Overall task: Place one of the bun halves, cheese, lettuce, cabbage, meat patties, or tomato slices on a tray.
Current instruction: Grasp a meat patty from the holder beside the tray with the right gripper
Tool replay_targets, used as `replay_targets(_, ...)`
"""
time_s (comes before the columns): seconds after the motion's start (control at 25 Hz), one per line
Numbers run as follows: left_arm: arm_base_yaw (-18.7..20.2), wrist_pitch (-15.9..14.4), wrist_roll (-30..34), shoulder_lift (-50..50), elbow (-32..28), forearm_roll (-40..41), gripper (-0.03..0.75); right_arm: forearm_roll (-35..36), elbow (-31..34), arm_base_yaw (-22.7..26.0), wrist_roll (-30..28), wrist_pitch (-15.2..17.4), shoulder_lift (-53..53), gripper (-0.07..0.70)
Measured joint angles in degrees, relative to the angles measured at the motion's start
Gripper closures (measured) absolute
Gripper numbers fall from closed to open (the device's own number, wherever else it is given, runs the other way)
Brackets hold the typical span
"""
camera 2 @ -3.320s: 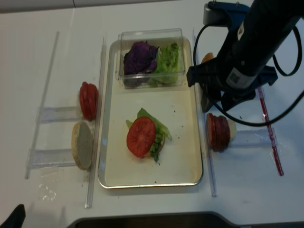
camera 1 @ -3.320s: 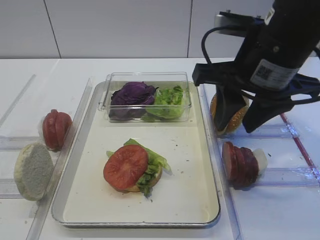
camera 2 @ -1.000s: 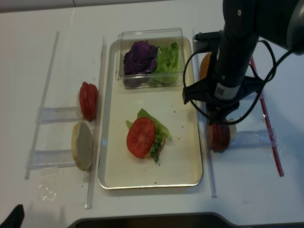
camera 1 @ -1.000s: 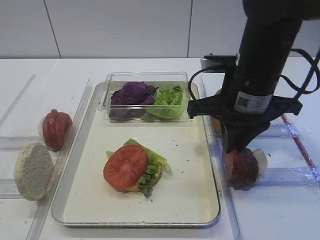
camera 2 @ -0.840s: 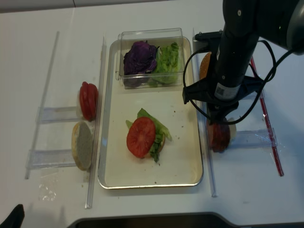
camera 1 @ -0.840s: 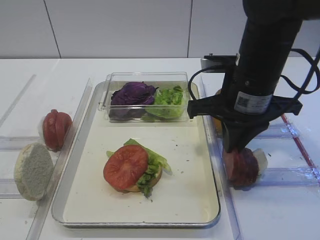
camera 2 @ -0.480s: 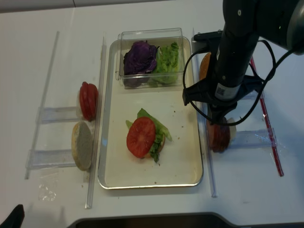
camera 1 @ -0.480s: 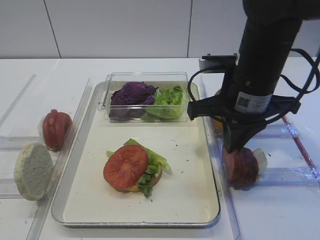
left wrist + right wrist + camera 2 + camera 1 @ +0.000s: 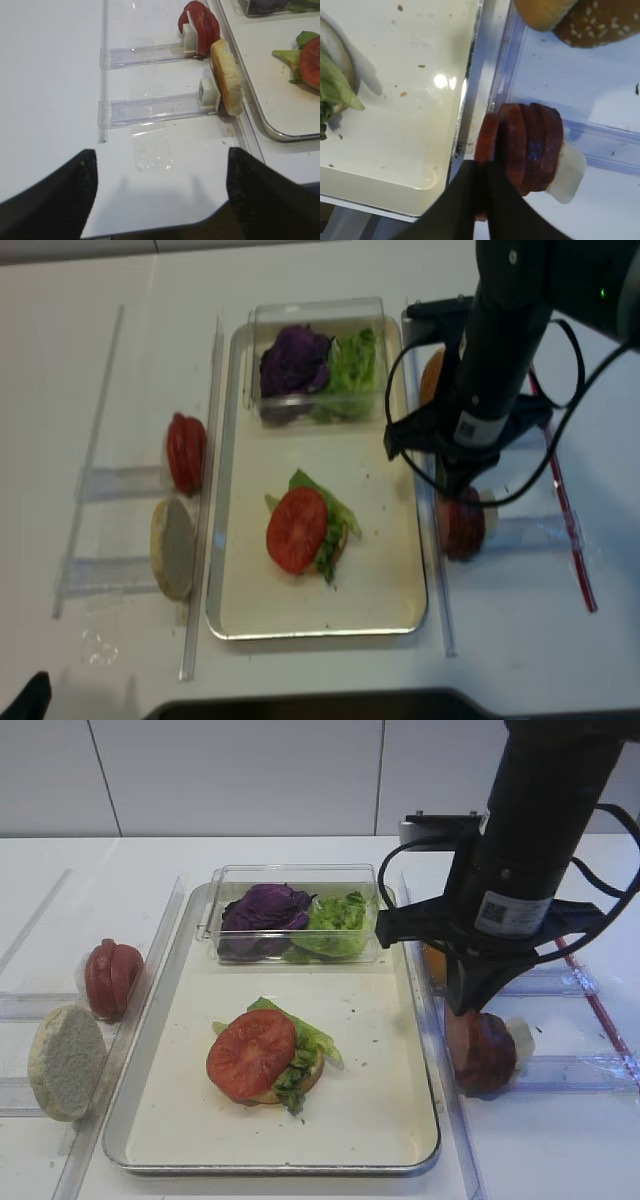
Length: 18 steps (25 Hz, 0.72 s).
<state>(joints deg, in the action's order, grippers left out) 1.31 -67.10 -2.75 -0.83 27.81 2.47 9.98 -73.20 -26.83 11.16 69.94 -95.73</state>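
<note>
Landmark: tray (image 9: 150,1020), a shallow metal pan with raised silver rim and cream floor, lying mid-table.
Right gripper (image 9: 484,175): just past the tray's right rim, fingers pressed together on the nearest patty of the upright row of patties (image 9: 532,145) (the pinched slice stands closest to the rim).
Patties: outside the tray, on a clear rack (image 9: 600,132) beside its right rim, a white block behind the row.
Left gripper (image 9: 160,200): off the tray's left near corner, its two dark fingers spread well apart over bare table, holding nothing.
On the tray: a bun base with lettuce (image 9: 300,1045) and a tomato slice (image 9: 250,1053) on top, near the middle; a clear box (image 9: 290,910) of purple cabbage and green leaves at the far end.
Left of the tray: tomato slices (image 9: 112,978) and a bun half (image 9: 65,1063) standing on edge on clear racks.
Right of the tray, far side: a sesame bun top (image 9: 590,17).
Open room: bare floor between stack and right rim, and along the near rim.
Surface: white tabletop, pale panelled wall behind.
</note>
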Motion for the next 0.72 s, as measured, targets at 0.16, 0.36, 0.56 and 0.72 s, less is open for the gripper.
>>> replay_targets(0.16, 0.0, 0.0, 0.0, 0.0, 0.0, 0.0, 0.183, 0.0, 0.0, 0.0, 0.0, 0.0, 1.04, 0.544)
replay_targets(0.36, 0.0, 0.0, 0.0, 0.0, 0.0, 0.0, 0.183, 0.54, 0.0, 0.0, 0.0, 0.0, 1.4, 0.544)
replay_targets(0.56, 0.0, 0.0, 0.0, 0.0, 0.0, 0.0, 0.183, 1.02, 0.0, 0.0, 0.0, 0.0, 2.52, 0.544)
replay_targets(0.72, 0.0, 0.0, 0.0, 0.0, 0.0, 0.0, 0.183, 1.02, 0.0, 0.0, 0.0, 0.0, 4.5, 0.544)
